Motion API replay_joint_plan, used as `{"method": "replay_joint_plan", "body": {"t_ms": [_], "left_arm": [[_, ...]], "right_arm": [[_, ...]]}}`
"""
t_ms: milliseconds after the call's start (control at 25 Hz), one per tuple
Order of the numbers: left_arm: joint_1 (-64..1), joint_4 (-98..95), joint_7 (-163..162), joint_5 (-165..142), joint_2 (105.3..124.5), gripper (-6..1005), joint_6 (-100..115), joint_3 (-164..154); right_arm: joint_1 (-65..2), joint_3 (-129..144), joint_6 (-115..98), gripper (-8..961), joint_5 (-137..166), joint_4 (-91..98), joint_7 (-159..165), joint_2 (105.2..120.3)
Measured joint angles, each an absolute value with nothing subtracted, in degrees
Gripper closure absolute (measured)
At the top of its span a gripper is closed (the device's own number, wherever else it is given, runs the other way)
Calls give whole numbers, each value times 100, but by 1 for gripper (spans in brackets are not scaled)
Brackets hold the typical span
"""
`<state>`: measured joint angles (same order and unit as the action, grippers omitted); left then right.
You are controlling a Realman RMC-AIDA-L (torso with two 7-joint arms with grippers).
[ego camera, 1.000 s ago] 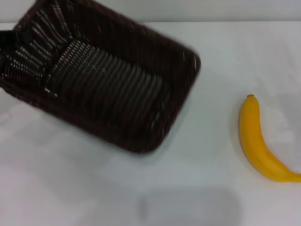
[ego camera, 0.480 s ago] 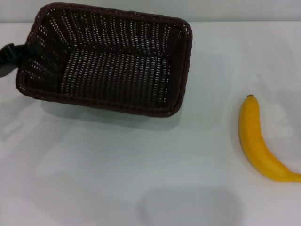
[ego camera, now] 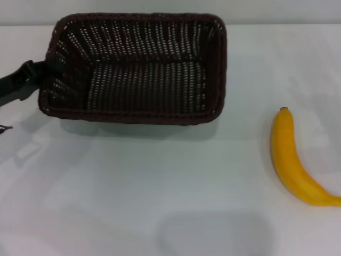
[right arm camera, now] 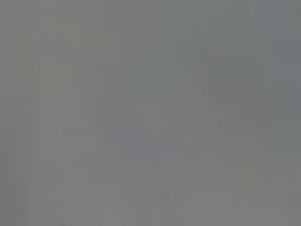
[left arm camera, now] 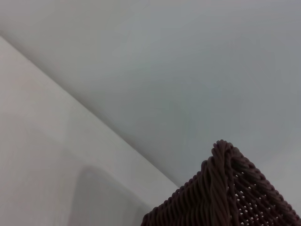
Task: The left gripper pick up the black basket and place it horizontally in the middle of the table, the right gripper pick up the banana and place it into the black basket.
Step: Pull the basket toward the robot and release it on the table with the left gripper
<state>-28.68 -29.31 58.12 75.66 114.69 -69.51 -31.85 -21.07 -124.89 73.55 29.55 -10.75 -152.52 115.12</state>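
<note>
Black basket (ego camera: 136,68) is held by its 9 o'clock rim in the closed left gripper (ego camera: 37,77), long side level across table (ego camera: 160,176), apparently for setting down, with banana (ego camera: 295,160) untouched at 4 o'clock; right gripper unseen.

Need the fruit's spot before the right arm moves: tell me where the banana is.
In the head view the banana lies on the table at the robot's right, apart from the basket.
</note>
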Motion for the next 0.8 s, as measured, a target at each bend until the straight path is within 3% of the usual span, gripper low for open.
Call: {"method": "replay_joint_plan", "body": {"t_ms": [280, 600, 800], "left_arm": [[-2753, -2925, 5646, 7604, 11666, 795, -7047, -3186], [-2647, -2926, 5663, 7624, 11698, 790, -7182, -3204], [-2645, -2935, 5746, 7625, 11741, 635, -7359, -3206]], "right_arm": [[-2097, -12500, 7234, 85, 2909, -1275, -15252, 11477], [-2095, -12507, 7154, 85, 2908, -1400, -15258, 11478], [-2075, -12507, 7168, 84, 2909, -1404, -15258, 11483]]}}
